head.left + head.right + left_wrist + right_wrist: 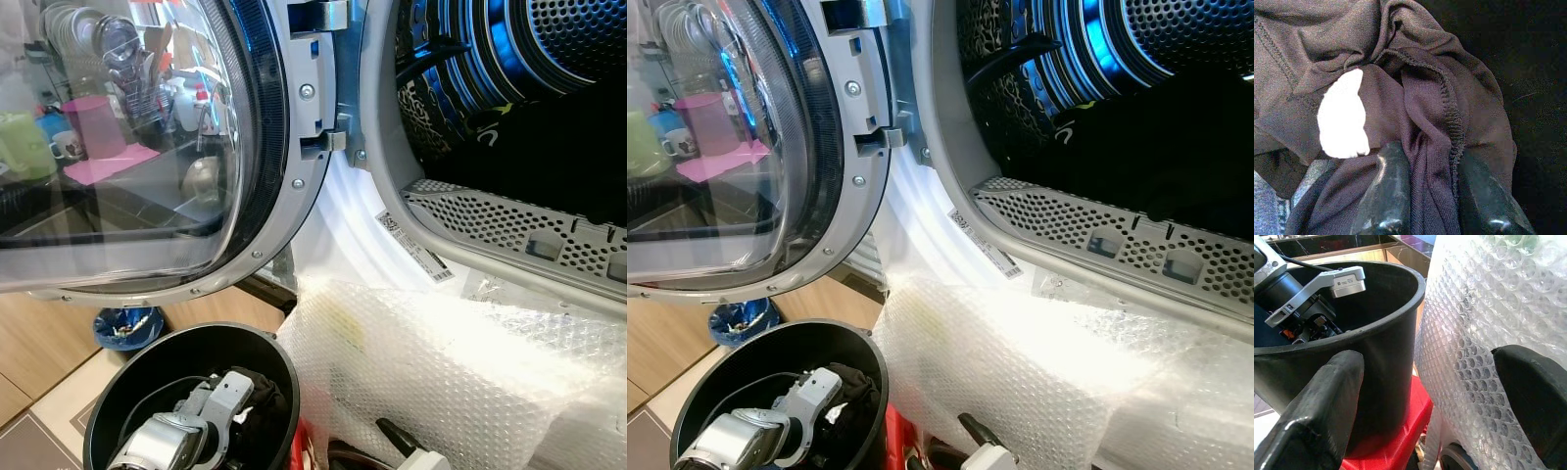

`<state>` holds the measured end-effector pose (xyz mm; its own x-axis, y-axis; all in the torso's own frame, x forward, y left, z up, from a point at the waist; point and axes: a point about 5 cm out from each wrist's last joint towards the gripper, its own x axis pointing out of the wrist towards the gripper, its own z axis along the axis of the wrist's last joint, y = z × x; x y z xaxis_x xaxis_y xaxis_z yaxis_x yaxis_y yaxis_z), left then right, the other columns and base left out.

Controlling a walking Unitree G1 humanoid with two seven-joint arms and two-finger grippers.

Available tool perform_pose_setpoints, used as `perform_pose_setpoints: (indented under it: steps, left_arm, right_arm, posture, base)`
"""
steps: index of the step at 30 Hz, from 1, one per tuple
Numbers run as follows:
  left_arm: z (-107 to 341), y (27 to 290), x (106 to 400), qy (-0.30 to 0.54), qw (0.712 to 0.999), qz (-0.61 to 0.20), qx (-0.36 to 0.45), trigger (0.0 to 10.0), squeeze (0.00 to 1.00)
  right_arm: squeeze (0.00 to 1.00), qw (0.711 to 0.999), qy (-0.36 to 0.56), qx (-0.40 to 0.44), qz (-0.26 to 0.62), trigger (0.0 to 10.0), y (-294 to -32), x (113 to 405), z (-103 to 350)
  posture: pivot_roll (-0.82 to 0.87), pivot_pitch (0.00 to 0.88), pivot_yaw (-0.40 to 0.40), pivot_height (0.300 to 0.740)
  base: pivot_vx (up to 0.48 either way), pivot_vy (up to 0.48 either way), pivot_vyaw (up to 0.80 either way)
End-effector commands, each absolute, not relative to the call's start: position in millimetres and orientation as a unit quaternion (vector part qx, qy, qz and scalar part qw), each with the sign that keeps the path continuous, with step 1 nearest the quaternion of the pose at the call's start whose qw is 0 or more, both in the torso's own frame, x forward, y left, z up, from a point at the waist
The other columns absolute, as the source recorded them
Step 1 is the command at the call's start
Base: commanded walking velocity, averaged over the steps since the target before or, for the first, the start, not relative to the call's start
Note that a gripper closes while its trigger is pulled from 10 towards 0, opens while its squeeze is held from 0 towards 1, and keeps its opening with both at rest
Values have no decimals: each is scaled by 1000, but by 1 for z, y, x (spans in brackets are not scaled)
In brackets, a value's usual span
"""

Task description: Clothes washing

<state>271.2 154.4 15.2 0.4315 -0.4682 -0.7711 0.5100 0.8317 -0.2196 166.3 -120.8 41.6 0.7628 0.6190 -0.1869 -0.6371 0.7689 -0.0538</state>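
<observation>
Left wrist view: your left gripper (1432, 196) pinches dark garment (1415, 112) inside black bucket (257, 354), 7 o'clock of open drum (509, 108). Right gripper (1427, 396) wide, empty. Risk: thin fold slips; cloth snags bubble wrap (441, 362) during lift.

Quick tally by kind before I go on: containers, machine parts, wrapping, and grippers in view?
Containers: 2, the black bucket and the small blue bin.
Washer parts: 2, the open door and the drum.
Wrapping: 1, the bubble wrap sheet.
Grippers: 2, the left gripper closed on a dark garment, and the right gripper.
Total: 7.
</observation>
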Motion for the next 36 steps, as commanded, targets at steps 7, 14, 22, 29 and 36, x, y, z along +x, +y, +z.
perform_pose_setpoints:
  steps: [7,14,22,29,36]
  left_arm:
    - [9,160,266,466,837,-286,40,0,0]
    - [12,162,270,452,849,-272,40,0,0]
    - [33,165,279,374,877,-298,44,0,0]
    - [75,160,277,263,869,-417,51,0,0]
    - [110,161,264,197,836,-512,18,0,0]
  right_arm:
    - [0,935,87,-60,338,10000,-120,167,39]
    - [0,936,86,-60,337,10000,-120,169,39]
    - [0,936,86,-63,337,10000,-122,171,39]
    - [0,935,89,-66,337,10000,-126,172,37]
    - [0,934,92,-67,338,10000,-129,172,36]
  posture:
    - [86,0,109,740]
    - [92,0,107,740]
    - [112,0,102,740]
    - [122,0,100,740]
    - [137,0,95,740]
  base:
    - [0,0,0]
    - [0,0,0]
    - [0,0,0]
    - [0,0,0]
    - [0,0,0]
